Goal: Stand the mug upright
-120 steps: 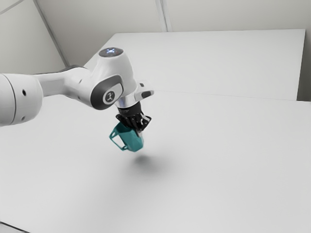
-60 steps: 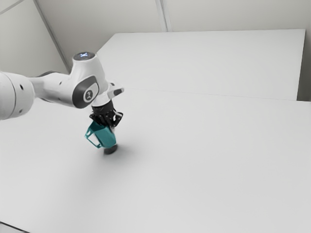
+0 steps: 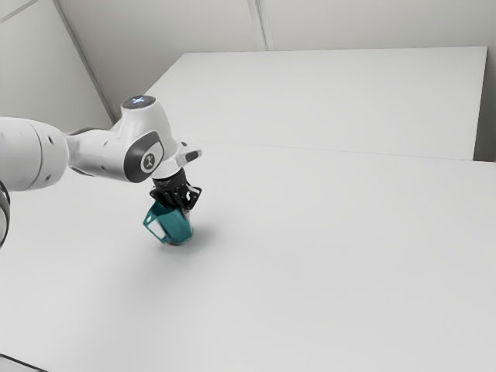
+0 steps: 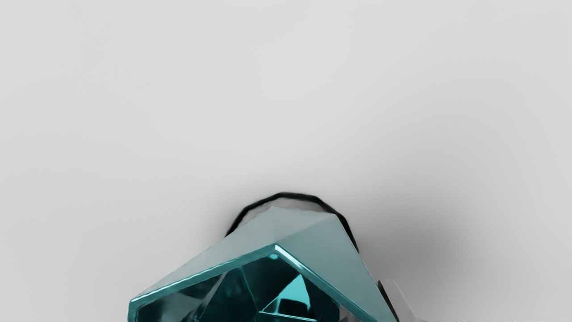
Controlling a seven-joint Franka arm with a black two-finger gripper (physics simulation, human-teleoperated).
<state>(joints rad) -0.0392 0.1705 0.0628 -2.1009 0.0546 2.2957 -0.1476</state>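
Down by the table (image 3: 333, 256), your gripper (image 3: 184, 209) has its fingers closed on the teal mug (image 3: 175, 227), mouth up but tilted

White arm (image 3: 99, 152) outstretched, wrist (image 3: 147, 139) angled down, fingers (image 3: 184, 206) clamped

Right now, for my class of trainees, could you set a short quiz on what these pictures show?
1. Which colour is the mug? A) red B) teal C) yellow
2. True or false: the mug's open mouth faces straight down at the table.
3. Fill the gap: in the exterior view, the mug's ____ sticks out toward that view's left.

Key: 1) B; 2) false; 3) handle.
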